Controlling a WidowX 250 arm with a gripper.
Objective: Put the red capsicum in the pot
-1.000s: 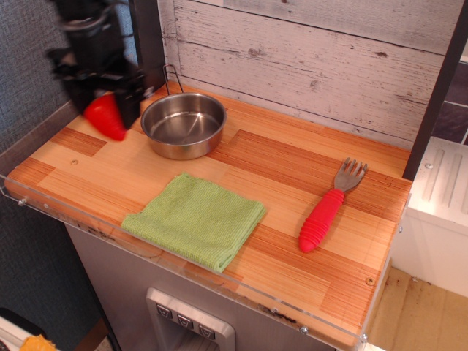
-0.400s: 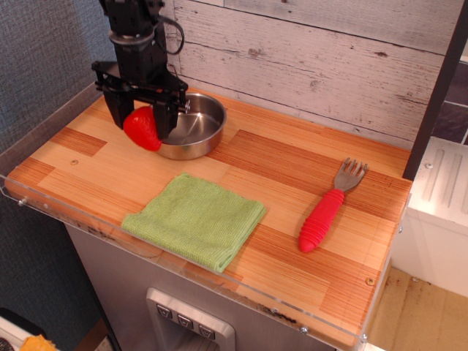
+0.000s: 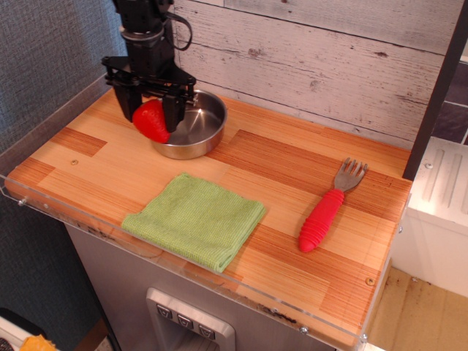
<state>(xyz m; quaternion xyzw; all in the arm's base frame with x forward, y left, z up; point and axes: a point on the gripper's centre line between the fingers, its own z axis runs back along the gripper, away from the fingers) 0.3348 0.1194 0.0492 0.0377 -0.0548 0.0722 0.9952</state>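
Note:
The red capsicum (image 3: 151, 121) is a glossy red rounded toy held between the black fingers of my gripper (image 3: 153, 110). The gripper is shut on it and holds it in the air over the left rim of the pot (image 3: 197, 139). The pot is a shallow shiny steel bowl at the back left of the wooden counter, and what shows of its inside holds nothing. The arm comes down from the top of the view and hides the pot's back left rim.
A folded green cloth (image 3: 195, 219) lies at the front middle of the counter. A fork with a ribbed red handle (image 3: 327, 211) lies to the right. A whitewashed plank wall (image 3: 307, 58) stands behind, and a clear rail (image 3: 183, 274) edges the counter's front.
My gripper has carried the red capsicum to the right, from left of the pot to above its left rim, and slightly lower.

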